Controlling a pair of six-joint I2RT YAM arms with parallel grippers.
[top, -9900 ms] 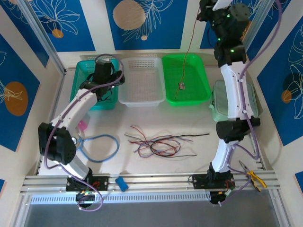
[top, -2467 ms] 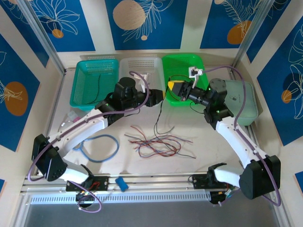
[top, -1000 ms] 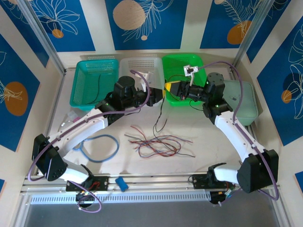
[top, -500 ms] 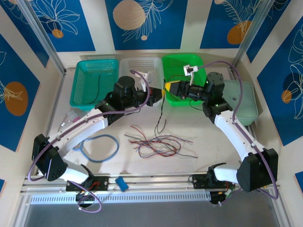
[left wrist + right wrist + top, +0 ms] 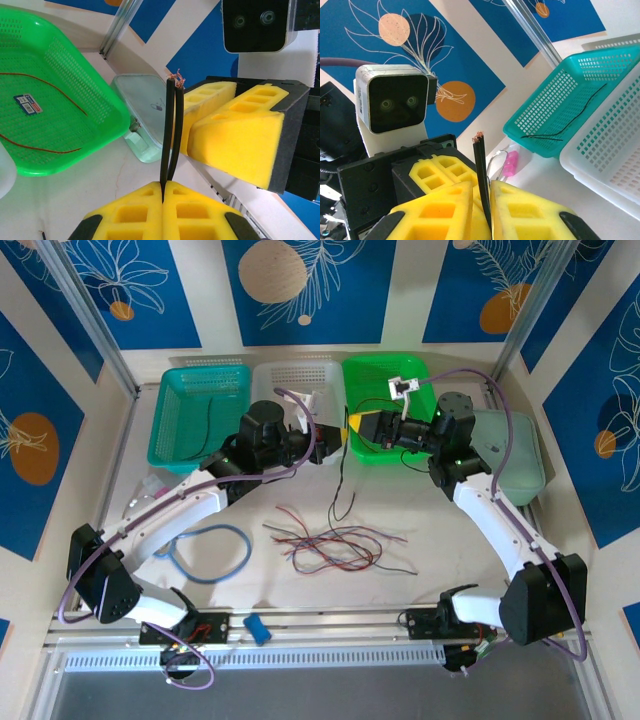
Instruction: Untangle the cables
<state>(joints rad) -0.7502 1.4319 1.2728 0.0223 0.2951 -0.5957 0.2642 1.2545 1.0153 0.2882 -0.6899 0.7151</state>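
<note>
My left gripper [image 5: 338, 444] [image 5: 163, 188] is shut on a thin black twin cable [image 5: 170, 125], which sticks up past its yellow pads to a frayed copper tip. The rest of that cable [image 5: 340, 490] hangs down to the table. My right gripper [image 5: 356, 427] [image 5: 482, 186] faces the left one, and its fingers [image 5: 235, 132] stand a little apart around the same cable [image 5: 481, 170], which rests against one pad. The other cables [image 5: 335, 545], red, black and brown, lie tangled on the table in front.
Three baskets stand at the back: a teal basket [image 5: 200, 405] with a black wire, a white basket [image 5: 300, 390], and a green basket [image 5: 75, 100] with a brown wire. A pale green box [image 5: 515, 465] is at right, and a light-blue hose [image 5: 210, 550] at left.
Ten seconds ago both arms were over the baskets. Since then the left lifted the black cable and the right moved in to it. In the last second the hanging end swung slightly to the right.
</note>
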